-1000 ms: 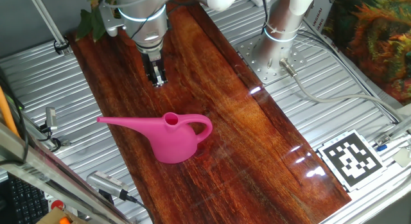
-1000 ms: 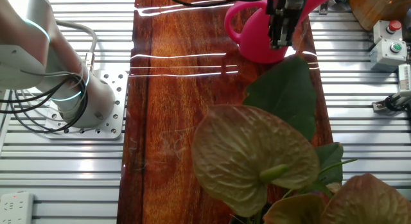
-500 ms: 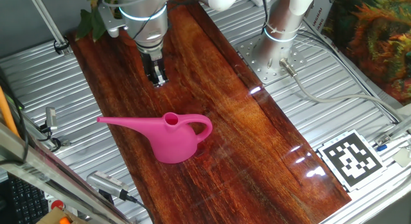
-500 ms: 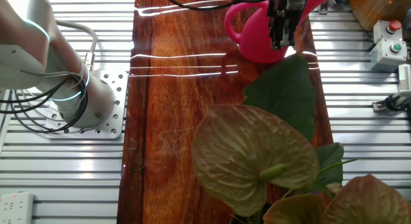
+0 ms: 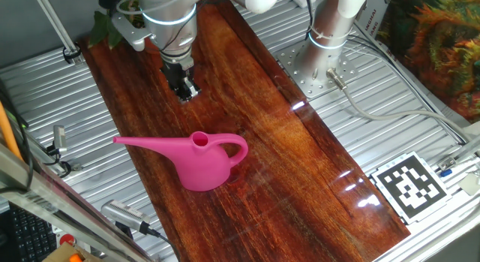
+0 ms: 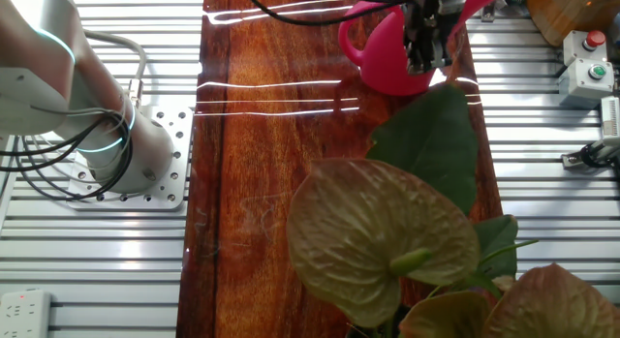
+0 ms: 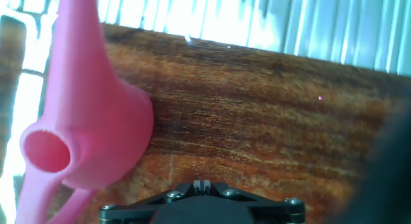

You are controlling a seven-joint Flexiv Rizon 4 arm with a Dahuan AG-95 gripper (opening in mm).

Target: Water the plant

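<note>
— Where's the pink watering can [image 5: 201, 160]?

— Upright on the wooden worktop [image 5: 285, 149], long spout toward the left edge in one fixed view, handle to the right. The tool [image 5: 184, 90] hangs above the board, apart from the can, between it and the plant [image 5: 105, 25].

— Fingers spread or pressed together?

— Pressed close, it seems, with nothing between them — the hand view shows only the can's open mouth [image 7: 46, 151] lower left.

— The plant?

— At the board's far end; its broad leaves [image 6: 387, 236] fill the other fixed view.
</note>
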